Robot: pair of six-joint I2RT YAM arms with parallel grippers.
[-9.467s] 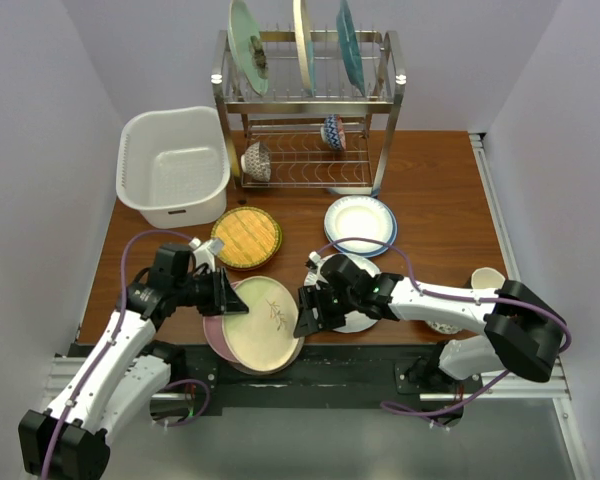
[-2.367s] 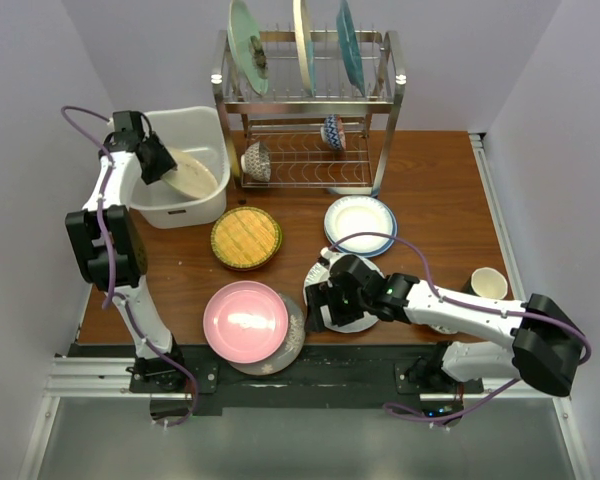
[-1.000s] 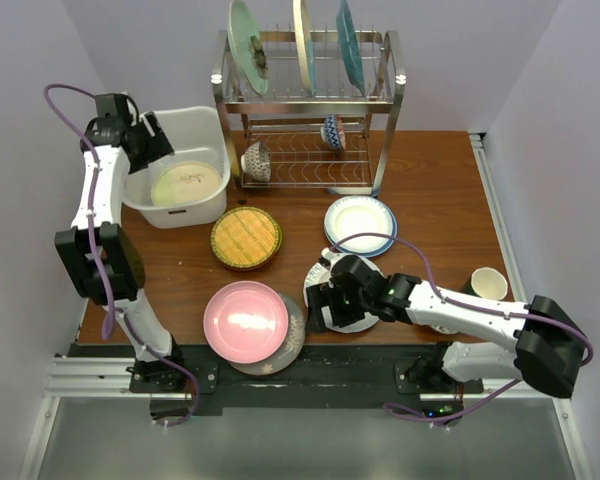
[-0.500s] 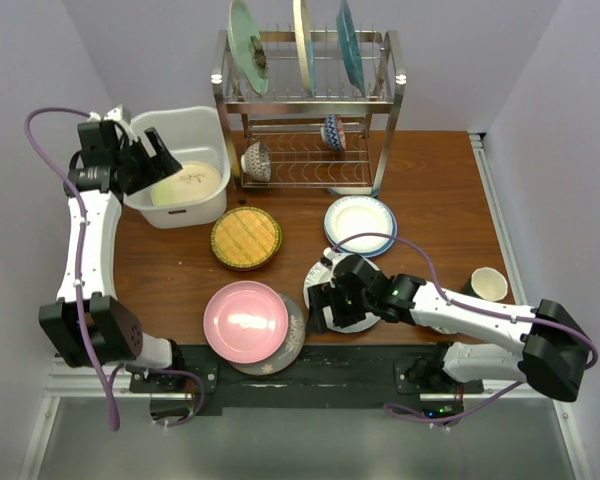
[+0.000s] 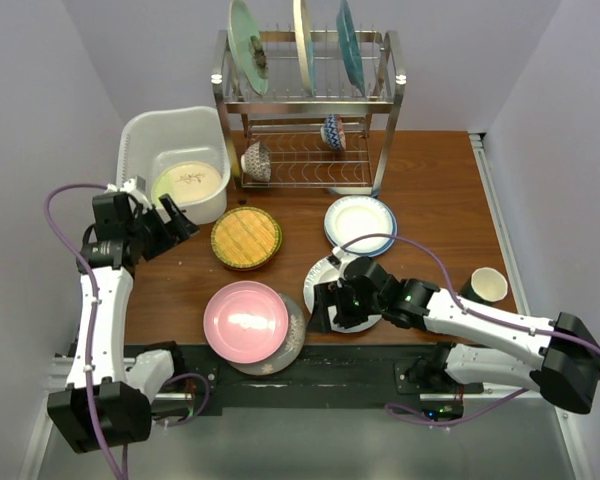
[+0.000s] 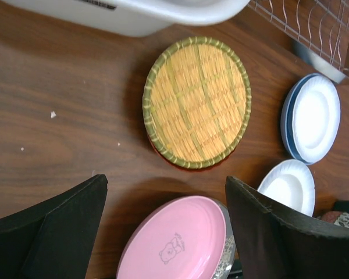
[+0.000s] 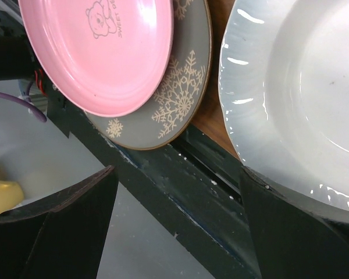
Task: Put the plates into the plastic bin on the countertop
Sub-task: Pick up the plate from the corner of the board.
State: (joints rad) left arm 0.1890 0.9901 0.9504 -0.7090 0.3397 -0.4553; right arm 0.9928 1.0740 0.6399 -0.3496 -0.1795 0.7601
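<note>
The cream floral plate [image 5: 187,183] lies flat inside the white plastic bin [image 5: 140,135] at the back left of the countertop [image 5: 430,190]. My left gripper [image 5: 172,224] hangs open and empty in front of the bin, left of the woven yellow plate [image 5: 246,237] [image 6: 196,102]. A pink plate [image 5: 245,320] [image 6: 174,241] [image 7: 99,52] rests on a grey snowflake plate [image 5: 292,340] [image 7: 174,99] at the near edge. My right gripper [image 5: 320,308] stands open at the near rim of a white plate [image 5: 325,275] [image 7: 302,99], gripping nothing. Another white plate [image 5: 360,220] [image 6: 311,116] sits on a blue one.
A two-tier metal dish rack [image 5: 305,150] stands at the back with three upright plates on top and two patterned bowls [image 5: 257,160] below. A cup [image 5: 488,283] sits at the right, near the table edge. The table's near edge runs just under the pink plate.
My left arm has drawn back from the bin toward the near side and now hangs over the countertop. The cream floral plate stays in the bin. The right arm has barely moved.
</note>
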